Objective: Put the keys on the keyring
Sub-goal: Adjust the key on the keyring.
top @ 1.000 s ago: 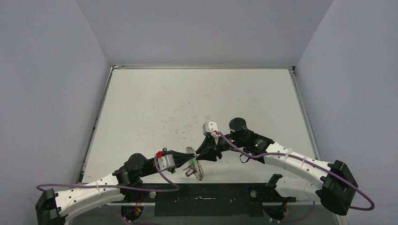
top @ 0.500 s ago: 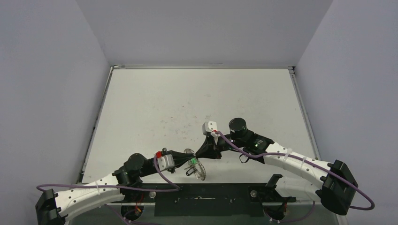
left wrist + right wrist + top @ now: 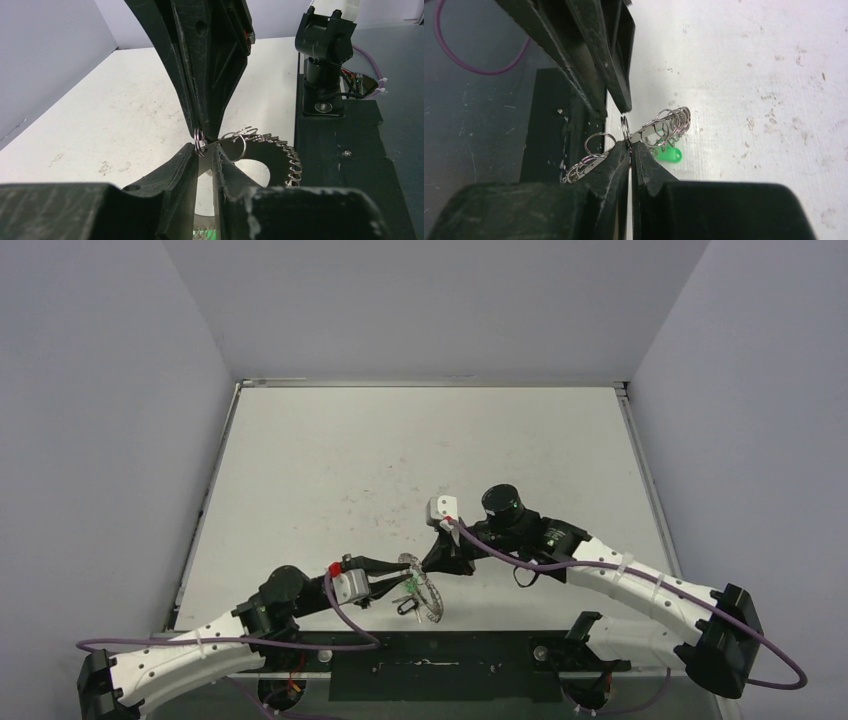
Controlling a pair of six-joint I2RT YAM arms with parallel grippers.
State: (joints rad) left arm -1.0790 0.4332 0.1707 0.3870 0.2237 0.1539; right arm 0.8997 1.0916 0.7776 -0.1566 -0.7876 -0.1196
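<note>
The keyring point(image 3: 428, 598), a silver hoop with a scalloped rim, is held above the near table edge between both grippers. My left gripper point(image 3: 402, 573) is starting to open on its band; in the left wrist view point(image 3: 206, 148) the hoop point(image 3: 280, 150) curves off to the right. My right gripper point(image 3: 432, 563) meets it from the other side, shut at the rim point(image 3: 628, 144) where a small split ring point(image 3: 625, 130) stands. The green-headed key point(image 3: 669, 154) hangs under the hoop and shows in the top view point(image 3: 409, 585). A dark key point(image 3: 403, 607) hangs beside it. The silver key cannot be made out.
The black base strip point(image 3: 430, 665) with the arm mounts runs along the near edge just below the keyring. The white, speckled table point(image 3: 420, 460) stretches away to grey walls at the back and both sides.
The keyring and both grippers have shifted slightly, the right wrist a little left and away. The hoop has tilted a little. The right gripper has closed on the hoop, and the left has begun to open.
</note>
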